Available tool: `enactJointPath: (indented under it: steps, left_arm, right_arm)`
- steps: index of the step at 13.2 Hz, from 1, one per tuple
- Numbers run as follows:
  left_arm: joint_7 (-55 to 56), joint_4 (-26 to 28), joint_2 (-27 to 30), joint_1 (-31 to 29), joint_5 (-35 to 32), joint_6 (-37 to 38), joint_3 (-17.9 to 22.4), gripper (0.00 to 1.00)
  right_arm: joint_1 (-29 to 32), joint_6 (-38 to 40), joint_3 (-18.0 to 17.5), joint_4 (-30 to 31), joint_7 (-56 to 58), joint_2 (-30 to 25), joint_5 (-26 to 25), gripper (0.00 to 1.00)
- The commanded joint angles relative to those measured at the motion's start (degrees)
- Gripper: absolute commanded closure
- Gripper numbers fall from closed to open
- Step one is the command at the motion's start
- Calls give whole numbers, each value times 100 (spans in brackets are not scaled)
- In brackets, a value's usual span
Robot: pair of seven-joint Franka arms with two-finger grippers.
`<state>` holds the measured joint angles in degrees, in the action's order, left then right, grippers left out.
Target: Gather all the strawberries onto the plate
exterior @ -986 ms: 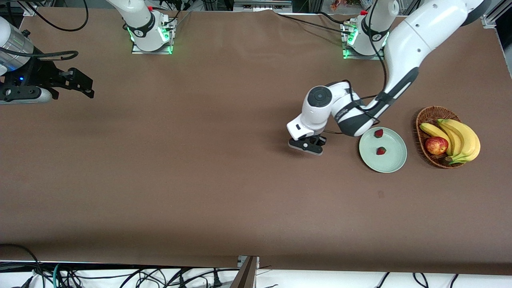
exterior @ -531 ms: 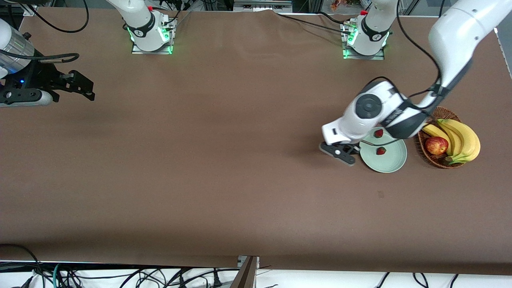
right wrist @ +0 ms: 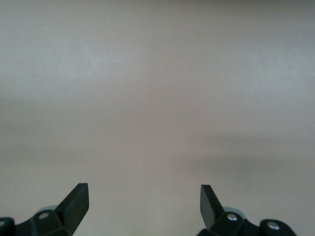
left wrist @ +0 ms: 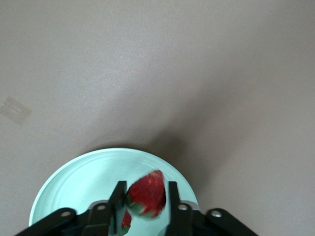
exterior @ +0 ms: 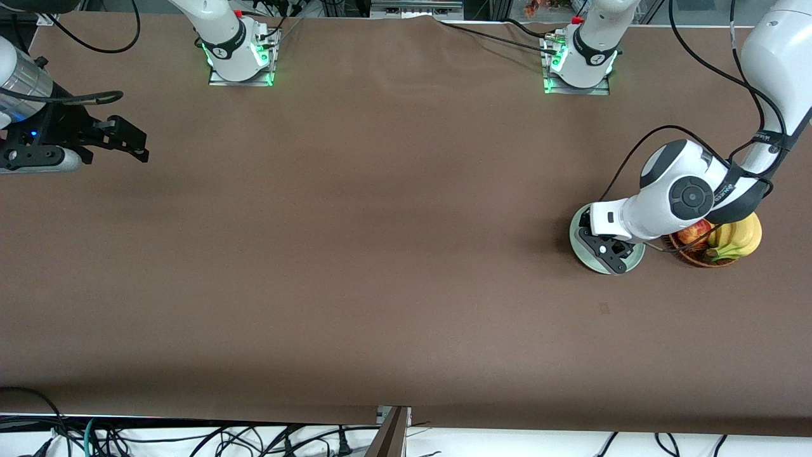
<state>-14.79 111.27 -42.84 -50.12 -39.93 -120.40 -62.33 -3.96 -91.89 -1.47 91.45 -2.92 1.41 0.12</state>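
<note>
While the right hand (exterior: 136,145) waits with its fingers spread wide over bare tabletop (exterior: 380,222) at the right arm's end, we see the left hand (left wrist: 144,202) poised above the mint-green plate (left wrist: 78,182), clamped on a strawberry (left wrist: 146,193) so that letting go should drop it inside the rim. Another strawberry (left wrist: 126,222) peeks out on the plate beneath the fingers; we cannot see any more. Just beside the plate, the wicker basket (exterior: 698,257) of bananas (exterior: 739,235) and an apple (exterior: 694,231) plays no part.
</note>
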Motion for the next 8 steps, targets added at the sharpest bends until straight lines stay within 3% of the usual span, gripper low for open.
enactJointPath:
  steps: [1, 6, 8]
  left_arm:
    - [-182, 44, 30, -6, 256, 61, -104, 0]
    - [-156, 26, 83, -32, 459, 87, -138, 0]
    - [-147, -105, 144, -303, 740, 419, -497, 0]
  right_arm:
    - [19, 22, -82, -119, 38, 26, -12, 0]
    - [36, 74, -56, -110, 64, 35, 6, 0]
    - [45, 83, -47, -110, 116, 44, 6, 0]
